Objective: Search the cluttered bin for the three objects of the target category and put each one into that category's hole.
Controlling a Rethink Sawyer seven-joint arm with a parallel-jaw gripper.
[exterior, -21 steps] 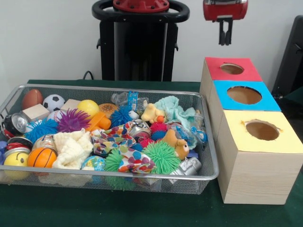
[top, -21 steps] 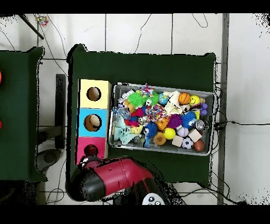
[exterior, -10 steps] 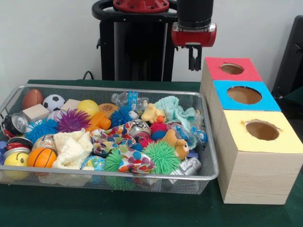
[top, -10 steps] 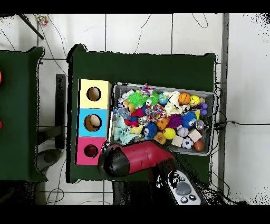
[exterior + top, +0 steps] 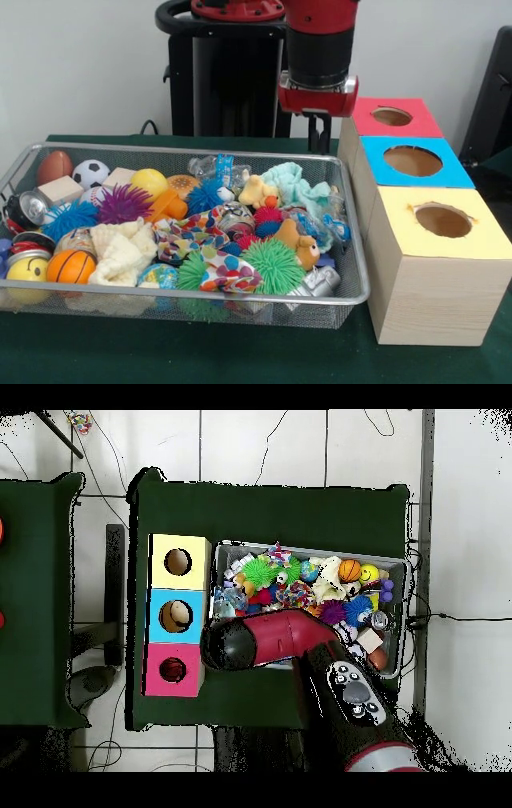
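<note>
- My hand (image 5: 318, 134) hangs above the far right corner of the wire bin (image 5: 352, 298), its two dark fingers close together and pointing down, with nothing between them.
- Seen from overhead, my red arm (image 5: 275, 638) lies across the bin's end nearest the boxes, hiding the hand and the toys beneath it.
- The bin sits on the green counter (image 5: 240, 360), heaped with mixed toys: spiky rubber balls, sports balls, cloths, cans, wooden blocks and soft animals.
- Nearest below my hand lie a mint-green cloth (image 5: 294, 184) and a small yellow plush toy (image 5: 258, 192); both are lower than my fingertips and apart from them.
- A green spiky ball (image 5: 272, 266) and a brown teddy (image 5: 298, 242) lie nearer the bin's front wall, well apart from my hand.
- A small basketball (image 5: 70, 266) rests at the bin's opposite end.
- Three wooden boxes stand in a row just beside the bin, each with a round hole on top: the red box (image 5: 392, 116) next to my hand, then the blue box (image 5: 412, 161), then the yellow box (image 5: 442, 221).
</note>
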